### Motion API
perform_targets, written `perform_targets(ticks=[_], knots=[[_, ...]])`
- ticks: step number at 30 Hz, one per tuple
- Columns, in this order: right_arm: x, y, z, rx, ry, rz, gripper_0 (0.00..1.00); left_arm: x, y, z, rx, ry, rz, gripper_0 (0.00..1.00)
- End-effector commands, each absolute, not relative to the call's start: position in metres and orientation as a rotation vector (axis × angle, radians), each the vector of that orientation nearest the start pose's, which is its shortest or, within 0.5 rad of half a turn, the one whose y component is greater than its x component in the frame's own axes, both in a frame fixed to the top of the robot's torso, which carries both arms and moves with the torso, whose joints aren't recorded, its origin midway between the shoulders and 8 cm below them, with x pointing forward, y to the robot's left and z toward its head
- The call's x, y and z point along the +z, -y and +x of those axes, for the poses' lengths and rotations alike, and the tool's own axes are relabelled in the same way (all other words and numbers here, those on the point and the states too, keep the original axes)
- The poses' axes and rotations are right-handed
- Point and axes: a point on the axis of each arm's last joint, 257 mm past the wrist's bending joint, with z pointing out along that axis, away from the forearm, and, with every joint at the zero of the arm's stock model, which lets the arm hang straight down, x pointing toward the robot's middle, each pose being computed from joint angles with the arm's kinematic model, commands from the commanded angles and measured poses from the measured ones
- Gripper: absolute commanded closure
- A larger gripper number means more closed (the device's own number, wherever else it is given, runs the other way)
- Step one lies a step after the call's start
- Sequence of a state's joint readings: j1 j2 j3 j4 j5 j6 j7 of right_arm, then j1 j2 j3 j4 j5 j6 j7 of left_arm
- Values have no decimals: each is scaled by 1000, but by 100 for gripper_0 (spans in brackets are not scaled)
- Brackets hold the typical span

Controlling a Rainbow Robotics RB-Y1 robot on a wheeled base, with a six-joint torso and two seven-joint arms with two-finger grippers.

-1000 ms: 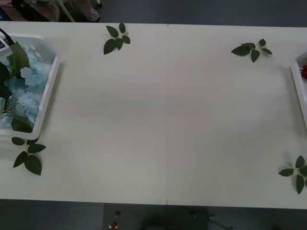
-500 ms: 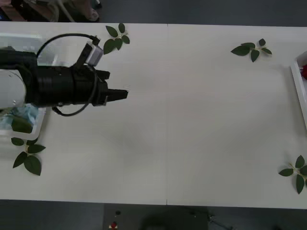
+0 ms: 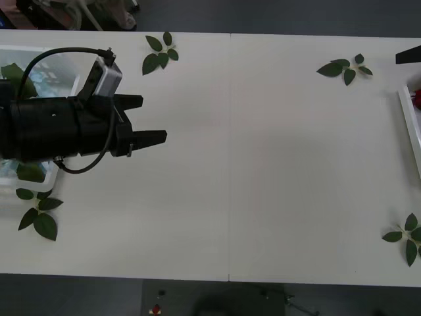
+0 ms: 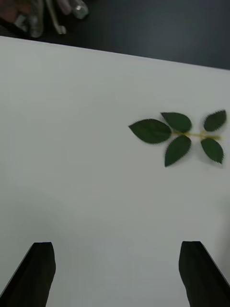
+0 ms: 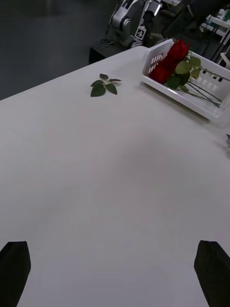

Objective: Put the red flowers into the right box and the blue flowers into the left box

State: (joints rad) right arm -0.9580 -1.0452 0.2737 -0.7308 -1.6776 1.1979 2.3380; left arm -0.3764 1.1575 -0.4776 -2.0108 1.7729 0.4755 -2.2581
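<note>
Left of the white tabletop (image 3: 263, 164), the shallow white plastic left box (image 3: 39, 52) sits beneath the empty left end effector (image 3: 148, 120), fingers apart. Right of it, deep-red artificial roses (image 5: 168, 61) lie inside the white right box (image 5: 191, 98); the right end effector (image 4: 117, 273) gapes empty.

You're in a robotics lab: a plain white counter (image 3: 263, 164) on dark flooring, and another robot arm (image 5: 132, 17) with assorted equipment standing past the counter's right end.
</note>
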Motion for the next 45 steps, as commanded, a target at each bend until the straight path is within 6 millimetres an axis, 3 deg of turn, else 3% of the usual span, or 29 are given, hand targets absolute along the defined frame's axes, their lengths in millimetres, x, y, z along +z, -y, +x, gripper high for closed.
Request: perform_targets(ticks=[1,3,5,6,8,14,20,28,33,45], knots=[[-37,343,594,431,-2014,-788,25,-72,-87,446,-587,-1558,1048,0],[-34,314,586,477,-1934,-879,25,-72,-86,445,-589,-1556,1048,0],[-34,268,574,563,-1829,-978,25,-72,-86,445,-589,-1556,1048,0],[-33,257,572,571,-1801,-1008,25,-72,-86,445,-589,-1556,1048,0],[-35,215,564,607,-1711,-1098,25,-72,-86,445,-589,-1556,1048,0],[-49,143,541,775,-1634,-1187,25,-72,-86,445,-589,-1556,1048,0],[-66,112,524,827,-1620,-1280,25,-72,-86,445,-589,-1556,1048,0],[-73,98,481,895,-1577,-1430,25,-72,-86,445,-589,-1556,1048,0],[-82,77,459,874,-1509,-1444,25,-72,-86,445,-589,-1556,1048,0],[-99,57,451,847,-1503,-1483,25,-72,-86,445,-589,-1556,1048,0]])
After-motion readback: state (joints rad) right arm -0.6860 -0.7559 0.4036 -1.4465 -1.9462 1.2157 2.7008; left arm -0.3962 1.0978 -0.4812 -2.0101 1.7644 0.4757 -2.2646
